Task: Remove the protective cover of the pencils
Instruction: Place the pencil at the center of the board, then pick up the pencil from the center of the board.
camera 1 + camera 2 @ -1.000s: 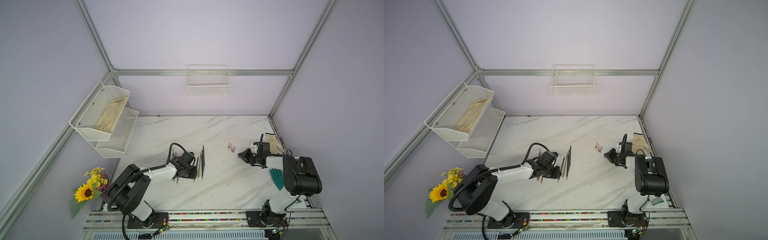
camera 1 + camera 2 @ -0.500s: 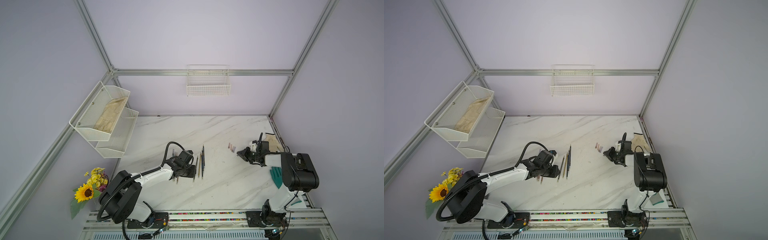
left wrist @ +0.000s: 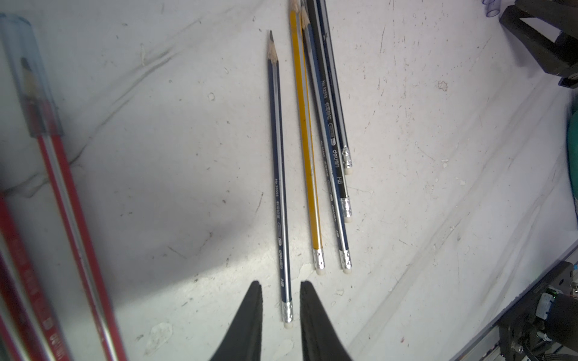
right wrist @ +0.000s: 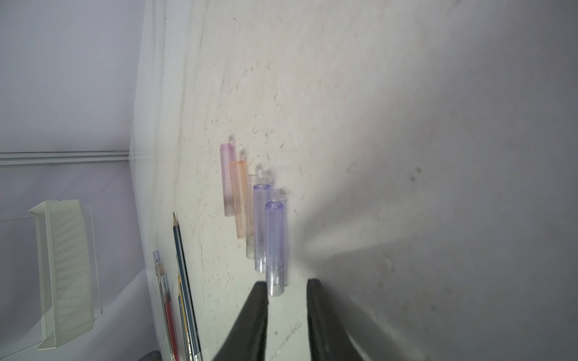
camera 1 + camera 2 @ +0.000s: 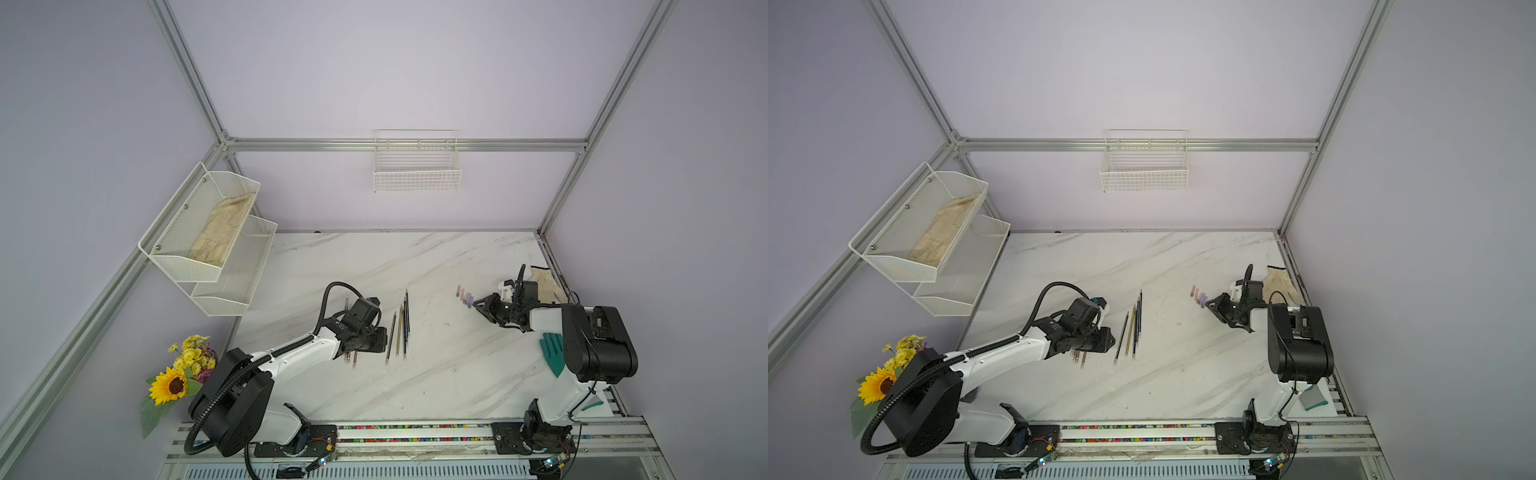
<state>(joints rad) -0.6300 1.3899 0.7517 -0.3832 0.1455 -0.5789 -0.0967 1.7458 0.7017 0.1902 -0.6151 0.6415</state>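
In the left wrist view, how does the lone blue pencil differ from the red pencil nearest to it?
The blue pencil has a bare sharpened tip; the red pencil wears a clear cover over its tip. The blue pencil's shaft is dark blue and silver; the red pencil's is red and silver. Both are long, thin and straight.

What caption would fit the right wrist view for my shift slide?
Right gripper, jaws open, at the nearest of five translucent caps lying side by side on the marble table.
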